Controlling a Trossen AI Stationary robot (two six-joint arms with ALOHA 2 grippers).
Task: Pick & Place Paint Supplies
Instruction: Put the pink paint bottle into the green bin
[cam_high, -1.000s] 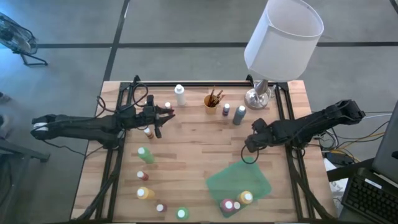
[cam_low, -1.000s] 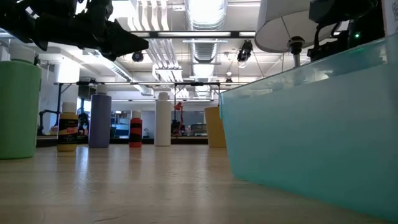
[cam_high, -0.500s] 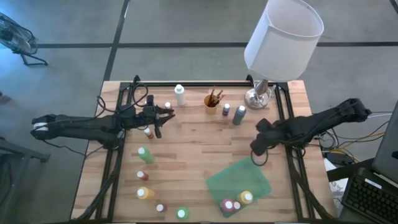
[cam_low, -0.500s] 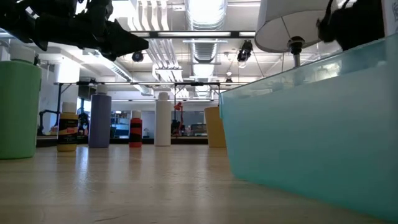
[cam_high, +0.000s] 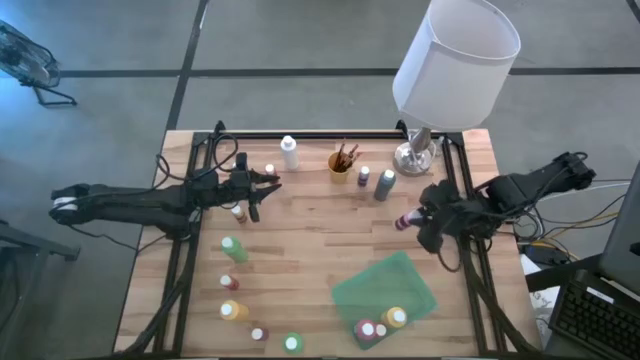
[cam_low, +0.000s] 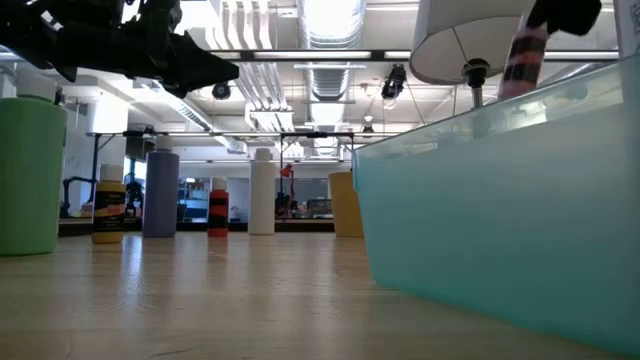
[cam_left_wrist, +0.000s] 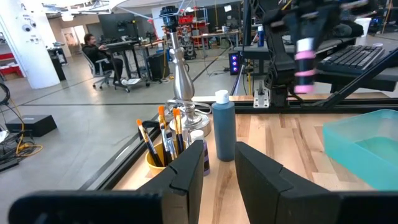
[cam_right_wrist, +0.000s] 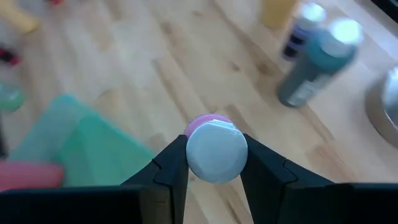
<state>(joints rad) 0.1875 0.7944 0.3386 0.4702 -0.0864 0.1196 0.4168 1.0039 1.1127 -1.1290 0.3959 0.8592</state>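
Two dark arms work over the pale wooden plank table (cam_high: 300, 240), and the step in hand looks like carrying a bottle to the translucent green plastic bin (cam_high: 385, 292), which sits toward the table's front on the right half and already holds three bottles. Largest first: the white-shaded lamp with a silver base (cam_high: 455, 60) stands at the back right corner, close to the right arm's path, so any lift should stay clear of its stem. The right gripper (cam_high: 420, 221) hangs between lamp and bin, its jaws clamped on a small pink white-capped paint bottle (cam_high: 404, 220) held off the table — the grip sits just below the cap, so a slow swing should keep it from slipping. To finish well, bring the bottle over the bin's open space beside the bottles there, lower it, then release. The left gripper (cam_high: 262, 183) waits at the back left among loose bottles, jaws a little apart and empty.
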